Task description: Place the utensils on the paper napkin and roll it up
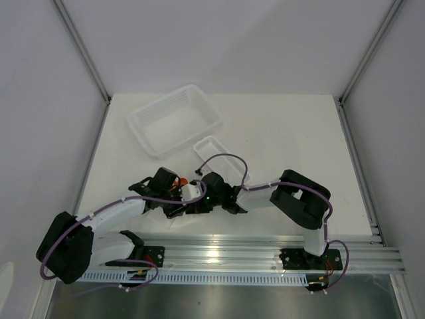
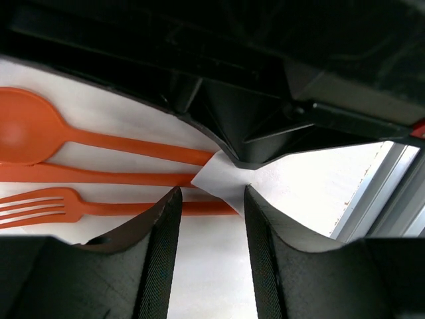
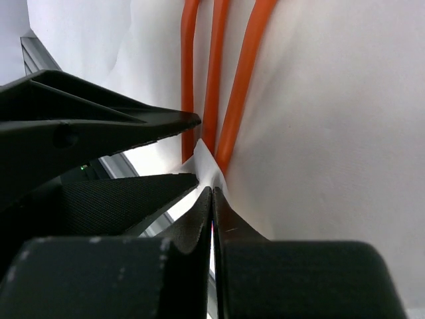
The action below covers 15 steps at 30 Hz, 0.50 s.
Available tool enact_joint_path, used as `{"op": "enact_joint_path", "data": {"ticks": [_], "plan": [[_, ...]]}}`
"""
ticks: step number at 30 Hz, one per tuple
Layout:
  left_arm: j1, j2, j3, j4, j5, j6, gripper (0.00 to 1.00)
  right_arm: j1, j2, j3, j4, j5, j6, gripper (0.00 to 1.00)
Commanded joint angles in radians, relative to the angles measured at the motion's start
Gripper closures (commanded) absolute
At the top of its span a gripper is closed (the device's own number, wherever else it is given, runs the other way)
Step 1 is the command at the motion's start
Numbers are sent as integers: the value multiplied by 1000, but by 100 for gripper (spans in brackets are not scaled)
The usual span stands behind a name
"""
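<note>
From my left wrist the utensils (image 2: 133,177) are cut at the 9 o'clock edge. The spoon (image 2: 30,133) loses part of its bowl, the fork (image 2: 46,206) its tine tips and the middle piece its whole head, while their handle ends slip under the folded corner of the paper napkin (image 2: 222,183) and my left fingers (image 2: 163,252). From my right wrist the three handles leave at 12 o'clock, with their near ends hidden behind that corner, just above my pinched-together right gripper (image 3: 212,194). From above, I cover nearly all of it myself, leaving an orange speck too small to read.
</note>
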Motion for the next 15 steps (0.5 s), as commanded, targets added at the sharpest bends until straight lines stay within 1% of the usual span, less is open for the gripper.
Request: {"op": "enact_joint_path", "data": {"ticks": [1, 4, 7, 10, 15], "plan": [[-9, 44, 5, 27, -30, 32, 54, 0, -51, 26, 13, 28, 7, 100], [-12, 55, 11, 35, -32, 20, 54, 0, -64, 28, -20, 39, 7, 100], [-12, 63, 20, 27, -35, 14, 55, 2, -109, 20, -66, 96, 1, 100], [-10, 60, 15, 40, -32, 8, 55, 4, -169, 16, -184, 176, -7, 99], [-10, 60, 17, 38, -33, 6, 55, 14, -274, 2, -306, 301, -4, 97]]}}
